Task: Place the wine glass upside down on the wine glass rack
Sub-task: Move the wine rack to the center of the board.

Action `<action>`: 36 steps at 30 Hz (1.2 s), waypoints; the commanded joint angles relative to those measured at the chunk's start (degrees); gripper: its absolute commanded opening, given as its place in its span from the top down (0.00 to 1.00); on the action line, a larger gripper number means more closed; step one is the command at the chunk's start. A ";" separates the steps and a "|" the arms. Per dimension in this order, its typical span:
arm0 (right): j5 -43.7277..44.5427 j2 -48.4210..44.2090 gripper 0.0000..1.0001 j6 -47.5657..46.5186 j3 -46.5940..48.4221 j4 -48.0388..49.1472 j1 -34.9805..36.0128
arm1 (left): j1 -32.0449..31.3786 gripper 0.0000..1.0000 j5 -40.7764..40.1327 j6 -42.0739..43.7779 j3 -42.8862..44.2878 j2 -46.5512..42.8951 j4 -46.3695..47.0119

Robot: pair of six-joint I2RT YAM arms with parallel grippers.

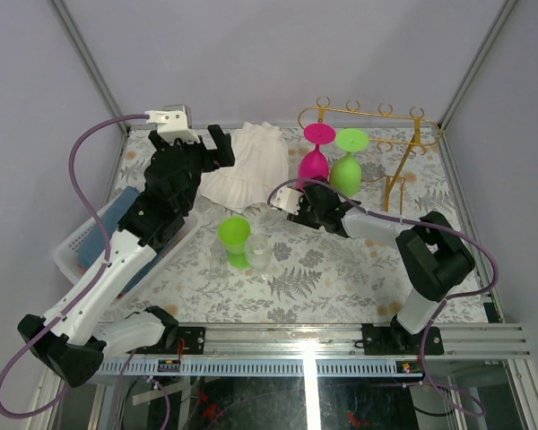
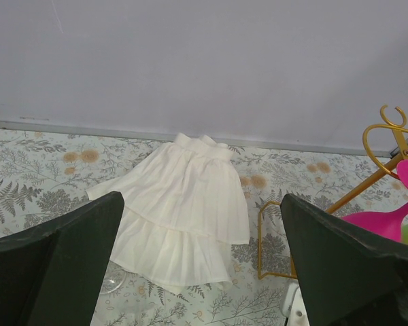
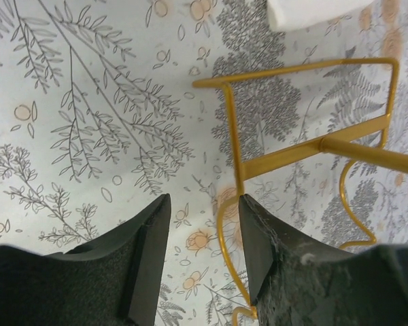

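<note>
**A:** Top external view first: where does the wine glass rack (image 1: 377,115) stand?

**B:** At the far right corner of the table (image 1: 341,278). It is gold wire, with curled loops along its top rail. Two glasses hang from it bowl-down, feet up on the rails: a pink wine glass (image 1: 314,163) and, just right of it, a green wine glass (image 1: 345,174).

**A:** Any glasses off the rack?

**B:** Three, near the middle of the table. A lime glass (image 1: 235,238) stands upright, with a clear glass (image 1: 258,252) just beside it on each side.

**A:** The right gripper (image 3: 204,204)?

**B:** Low, just beside the pink wine glass on its near left. Its wrist view shows a narrow gap between the fingers with nothing in it. Beyond them, the rack's foot wire rests on the fern-print tabletop.

**A:** And the left gripper (image 1: 195,143)?

**B:** Spread wide and holding nothing, up over the far left of the table. It faces a white skirt (image 1: 247,166) lying flat by the back wall. A white basket (image 1: 72,246) sits under that arm at the left edge.
</note>
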 commanded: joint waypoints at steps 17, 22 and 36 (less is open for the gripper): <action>1.58 -10.27 0.46 9.92 -13.35 7.26 1.67 | 0.68 0.00 0.45 -0.43 0.19 0.63 3.01; 1.46 -16.49 0.45 16.05 -18.56 8.50 3.52 | 0.92 0.00 0.99 -0.70 0.47 0.99 2.81; -4.56 -44.94 0.33 51.57 -30.93 5.50 3.87 | 0.88 0.00 6.07 -3.45 4.85 3.28 -5.13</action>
